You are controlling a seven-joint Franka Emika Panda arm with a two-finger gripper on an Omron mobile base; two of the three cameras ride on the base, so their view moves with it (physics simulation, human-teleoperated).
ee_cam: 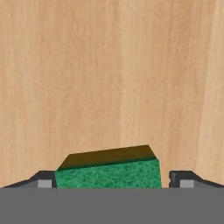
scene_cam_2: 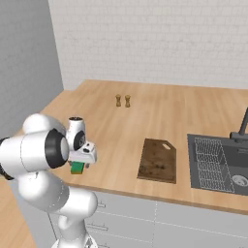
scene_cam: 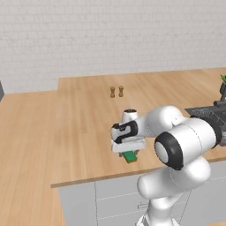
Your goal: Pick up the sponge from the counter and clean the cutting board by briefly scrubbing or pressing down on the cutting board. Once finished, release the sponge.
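Well back on the counter (scene_cam_2: 160, 106) stand two small brown shakers (scene_cam_2: 122, 100), side by side and far from the work. To the right, a dark sink (scene_cam_2: 218, 162) is sunk into the top, with a wire rack inside and a faucet (scene_cam_2: 240, 130) behind it. The board (scene_cam_2: 158, 160) lies flat just left of the sink, near the front edge, with nothing on it. Between the board and the arm the wood is bare. The hand (scene_cam: 129, 152) points down over the front left part of the counter, well apart from the board. The sponge (ee_cam: 109, 173) sits between the two fingertips (ee_cam: 43, 179), green face toward the camera; they stand at its two ends, though whether they actually squeeze it I cannot tell.
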